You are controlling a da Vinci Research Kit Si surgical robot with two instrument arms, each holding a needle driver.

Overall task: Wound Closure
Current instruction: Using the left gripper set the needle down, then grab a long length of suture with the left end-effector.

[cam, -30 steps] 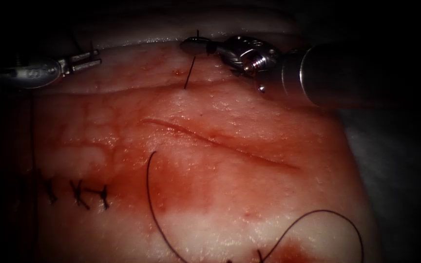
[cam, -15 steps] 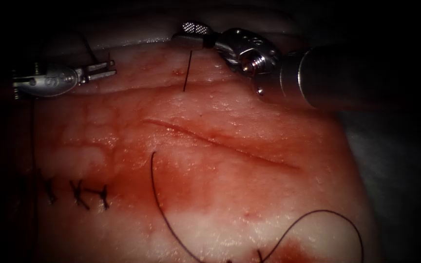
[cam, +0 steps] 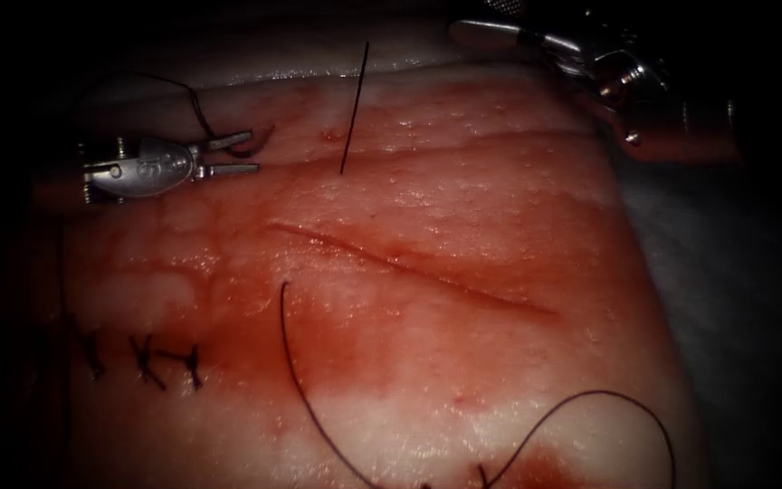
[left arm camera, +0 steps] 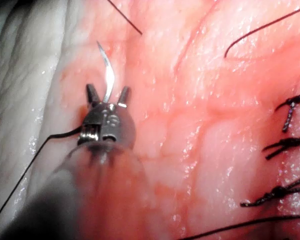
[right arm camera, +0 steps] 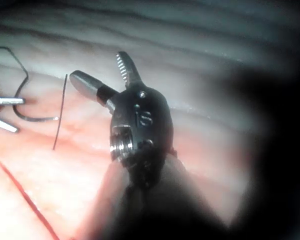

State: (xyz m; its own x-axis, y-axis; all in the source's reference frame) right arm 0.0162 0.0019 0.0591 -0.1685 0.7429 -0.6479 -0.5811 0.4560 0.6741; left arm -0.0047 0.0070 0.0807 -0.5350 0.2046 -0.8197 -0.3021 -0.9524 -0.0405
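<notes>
My left tool [cam: 248,152] lies over the tissue [cam: 463,380] up and to the left of the cut [cam: 409,269]. Its jaws are open. The curved needle [left arm camera: 109,75] lies between the left tool's [left arm camera: 108,91] open jaws, its tip pointing away from them over the tissue surface, not in the tissue. Dark thread [cam: 178,88] arcs back from the needle over the left tool. My right tool [cam: 468,18] is at the far upper right, off the tissue, its jaws [right arm camera: 97,65] wide open and holding nothing. A short thread end [cam: 353,109] stands up from the tissue above the cut.
Three tied stitches [cam: 142,358] sit at the lower left. A loose thread [cam: 296,380] curves down the tissue below the cut, and another loop [cam: 604,398] lies at the lower right. Red fluid covers the tissue around the cut. The tissue's far edge [cam: 273,77] runs behind the left tool.
The right tool opened, let go of the upright thread end and drew away to the upper right. The left tool moved right and down, and its jaws opened around the needle.
</notes>
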